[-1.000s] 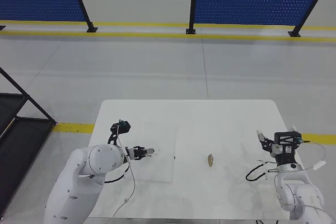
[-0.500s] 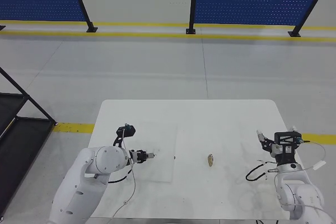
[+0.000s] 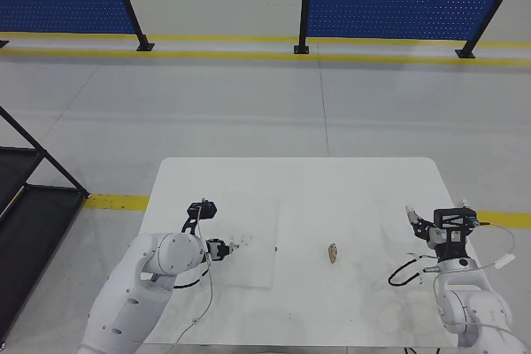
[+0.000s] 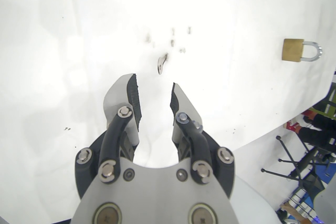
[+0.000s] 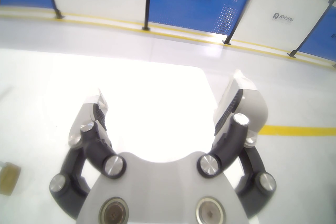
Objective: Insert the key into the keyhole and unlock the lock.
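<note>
A small silver key [image 4: 160, 65] lies flat on the white table among several dark scuff marks. My left gripper [image 4: 153, 80] hovers just short of it, open, with nothing between its fingers; from above this gripper [image 3: 224, 250] is at the table's left side. The brass padlock [image 4: 299, 50] with a silver shackle lies on its side near the table's middle [image 3: 334, 254], well apart from the key, and its brass body [image 5: 9, 177] is seen again off to the side of the right wrist. My right gripper [image 5: 168, 104] is open and empty near the table's right edge [image 3: 435, 212].
A thin pale sheet [image 3: 257, 265] covers the table's left half under the key. A black cable [image 3: 407, 270] loops on the table beside the right arm. A dark rack [image 3: 18, 221] stands on the floor left of the table [image 3: 354, 186].
My left gripper has come down closer to the table and turned a little. The right arm, key and padlock have not moved.
</note>
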You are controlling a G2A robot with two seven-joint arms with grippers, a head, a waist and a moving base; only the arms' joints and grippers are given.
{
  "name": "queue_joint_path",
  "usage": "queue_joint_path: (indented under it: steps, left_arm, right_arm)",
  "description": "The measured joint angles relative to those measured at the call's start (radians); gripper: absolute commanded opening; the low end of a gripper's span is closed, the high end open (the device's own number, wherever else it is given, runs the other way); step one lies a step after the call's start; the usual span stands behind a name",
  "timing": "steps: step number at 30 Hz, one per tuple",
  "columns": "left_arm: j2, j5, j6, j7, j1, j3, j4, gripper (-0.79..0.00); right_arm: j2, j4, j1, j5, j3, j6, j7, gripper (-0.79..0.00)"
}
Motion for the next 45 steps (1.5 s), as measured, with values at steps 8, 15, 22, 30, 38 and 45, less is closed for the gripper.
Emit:
queue_joint_path:
  steps: [8, 15, 22, 30, 38, 45]
  left_arm:
    - [0.0, -0.008, -0.008, 0.018, -0.03, 0.028, 0.039, -0.533]
    - [-0.002, -0.021, -0.006, 0.026, -0.058, 0.057, 0.072, -0.576]
    - [-0.003, -0.028, 0.008, 0.032, -0.077, 0.071, 0.097, -0.606]
    - [-0.002, -0.037, 0.016, 0.032, -0.093, 0.082, 0.116, -0.668]
    - [-0.001, -0.042, 0.021, 0.039, -0.105, 0.096, 0.131, -0.705]
    - [0.0, -0.041, 0.032, 0.041, -0.114, 0.109, 0.141, -0.785]
  right_arm:
    - [0.0, 0.0, 0.0, 0.0, 0.0, 0.0, 0.0, 0.0]
    - [0.0, 0.0, 0.0, 0.0, 0.0, 0.0, 0.0, 0.0]
    - [0.0, 0.0, 0.0, 0.0, 0.0, 0.0, 0.0, 0.0]
    - [0.0, 0.0, 0.0, 0.0, 0.0, 0.0, 0.0, 0.0]
    - [0.0, 0.0, 0.0, 0.0, 0.0, 0.0, 0.0, 0.0]
    - [0.0, 0.0, 0.0, 0.0, 0.0, 0.0, 0.0, 0.0]
